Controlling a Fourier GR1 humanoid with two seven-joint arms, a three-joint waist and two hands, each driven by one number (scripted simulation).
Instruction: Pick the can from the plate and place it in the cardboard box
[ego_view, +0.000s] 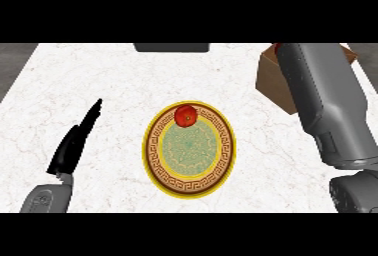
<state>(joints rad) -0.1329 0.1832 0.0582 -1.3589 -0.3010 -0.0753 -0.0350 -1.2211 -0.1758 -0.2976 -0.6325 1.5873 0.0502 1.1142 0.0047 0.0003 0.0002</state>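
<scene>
White marble counter (111, 70) with faint veins, grey floor (15, 55) at the far corners; dark object (172, 47) at far edge

A white marble counter (111, 75) bears a dark object (172, 47) at its far edge.

The left hand (74, 142) sits at about eight o'clock, flat and edge-on, with straight fingers pointing toward twelve. The right forearm (325, 100) stretches from five o'clock up toward one. Its hand is hidden.

no readable text, labels or numbers
</scene>
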